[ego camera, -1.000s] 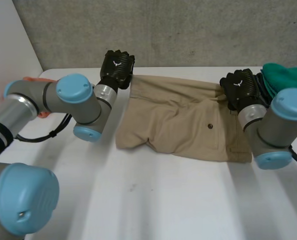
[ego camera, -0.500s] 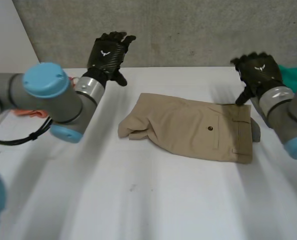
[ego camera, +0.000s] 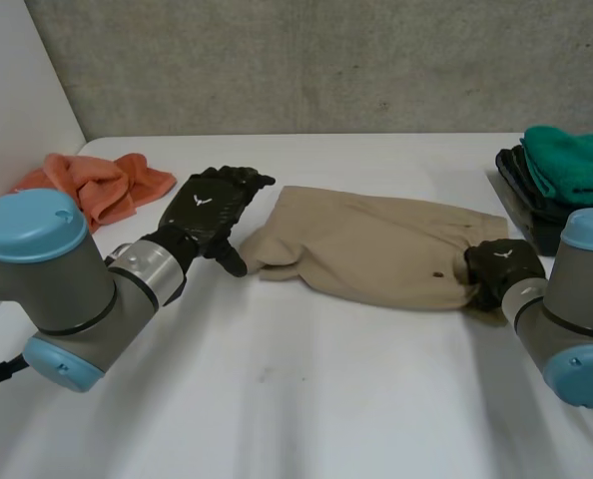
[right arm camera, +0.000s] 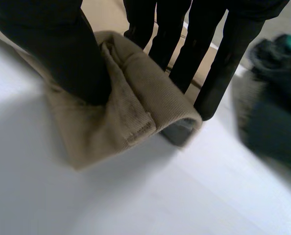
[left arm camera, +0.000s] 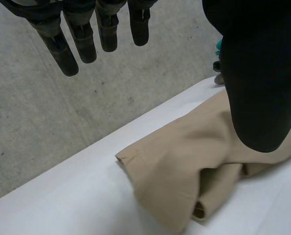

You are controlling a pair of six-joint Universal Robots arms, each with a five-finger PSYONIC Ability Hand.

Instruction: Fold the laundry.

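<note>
One pair of tan shorts (ego camera: 366, 254) lies at the centre of the table (ego camera: 306, 399). The right hand (ego camera: 498, 267) pinches its right end between thumb and fingers, probably to fold it over; the left hand (ego camera: 205, 208), fingers straight, hangs beside the left end, holding nothing.

Left arm (ego camera: 72, 284): we see it come in from the near left, its forearm angled toward the middle of the counter (ego camera: 326, 399).
Left hand (ego camera: 209, 210): back turned up, held just beside the left end of the tan shorts (ego camera: 376, 249).
Left fingers (left arm camera: 82, 39): straight and slightly spread, the thumb (left arm camera: 260, 88) standing apart; we see nothing held.
Right arm (ego camera: 576, 309): we see it enter from the near right, with the forearm pointing inward.
Right hand (ego camera: 496, 267): low at the counter, on the right end of the shorts.
Right fingers (right arm camera: 204, 54): on the far side of a rolled edge, the thumb (right arm camera: 62, 54) on the near side, pinching the cloth.
</note>
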